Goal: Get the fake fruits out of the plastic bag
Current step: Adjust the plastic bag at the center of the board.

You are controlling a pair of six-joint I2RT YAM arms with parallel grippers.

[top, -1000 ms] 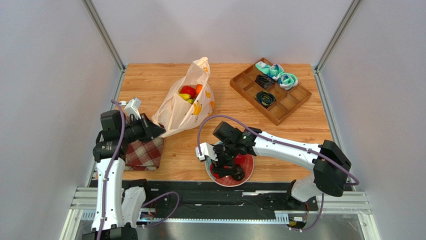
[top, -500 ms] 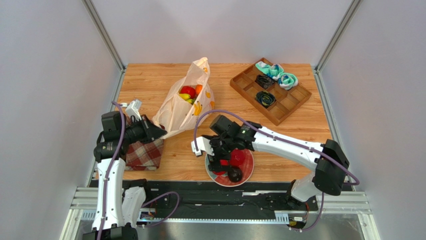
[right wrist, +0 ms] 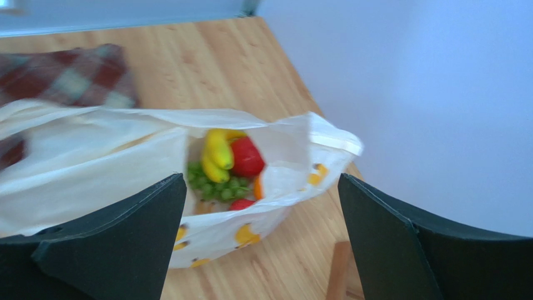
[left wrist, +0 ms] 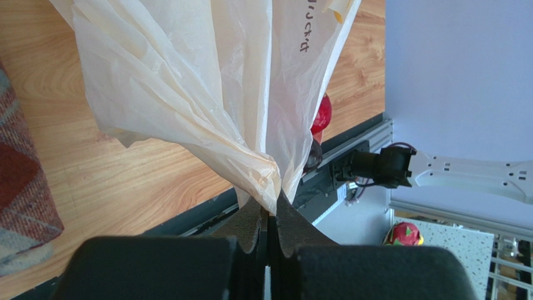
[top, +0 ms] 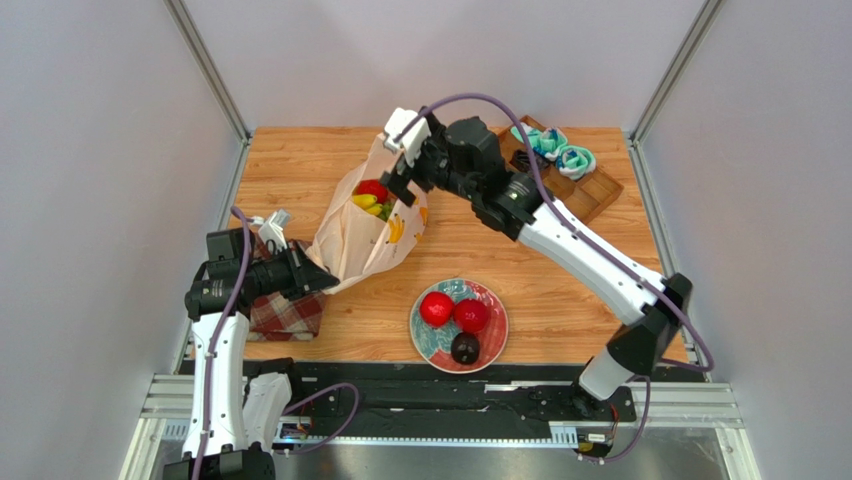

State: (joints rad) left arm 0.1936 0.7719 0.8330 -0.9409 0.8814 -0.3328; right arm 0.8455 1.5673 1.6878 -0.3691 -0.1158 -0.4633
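Left tool [left wrist: 270,215] is clamped shut on the bottom corner of the plastic bag [top: 355,235], I'd guess to steady it on the bench [top: 300,160] so the mouth gapes open. Most fake fruits [right wrist: 244,156] sit just inside that mouth. Right tool [top: 405,175] hangs over them, spread wide, probably lining up a grab. Three are already on the plate [top: 498,345].

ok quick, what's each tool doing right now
left tool: closed, pinching a corner of the thin crinkly cream-white plastic bag
right tool: open, holding nothing, by the bag's mouth
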